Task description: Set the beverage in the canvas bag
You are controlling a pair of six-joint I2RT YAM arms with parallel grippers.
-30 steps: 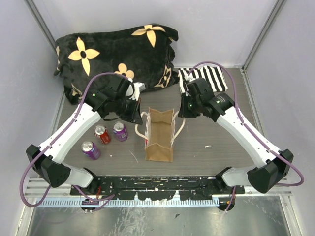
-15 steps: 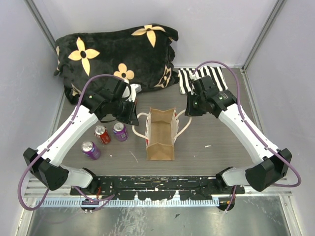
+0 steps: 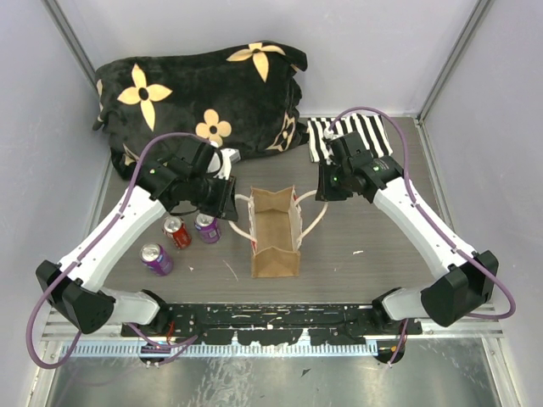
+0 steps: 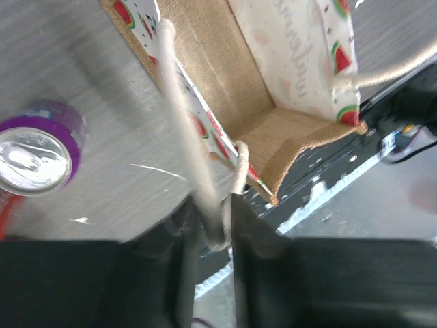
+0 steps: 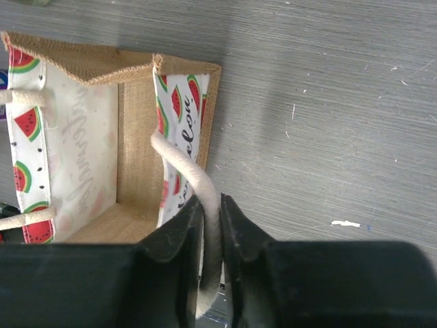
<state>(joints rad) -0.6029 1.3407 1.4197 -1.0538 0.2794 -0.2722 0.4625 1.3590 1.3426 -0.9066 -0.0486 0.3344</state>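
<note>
The canvas bag (image 3: 274,236) stands open in the middle of the table, tan with cream rope handles and a watermelon-print lining. My left gripper (image 3: 229,200) is shut on its left rope handle (image 4: 179,109), and my right gripper (image 3: 321,188) is shut on its right rope handle (image 5: 196,179). The handles are pulled apart and the mouth is open, with the bag (image 4: 273,102) showing nothing inside (image 5: 133,157). Three beverage cans stand left of the bag: a purple can (image 3: 207,226), a red can (image 3: 176,231) and a second purple can (image 3: 156,259). The nearest purple can (image 4: 37,154) is upright.
A big black plush item with yellow flowers (image 3: 204,93) lies at the back left. A black-and-white striped cloth (image 3: 356,136) lies at the back right behind my right arm. Grey walls close in the table on both sides.
Both grippers have moved slightly outward with the handles in them. The bag's mouth has spread wider and the bag has shifted a little. The cans have not moved.
</note>
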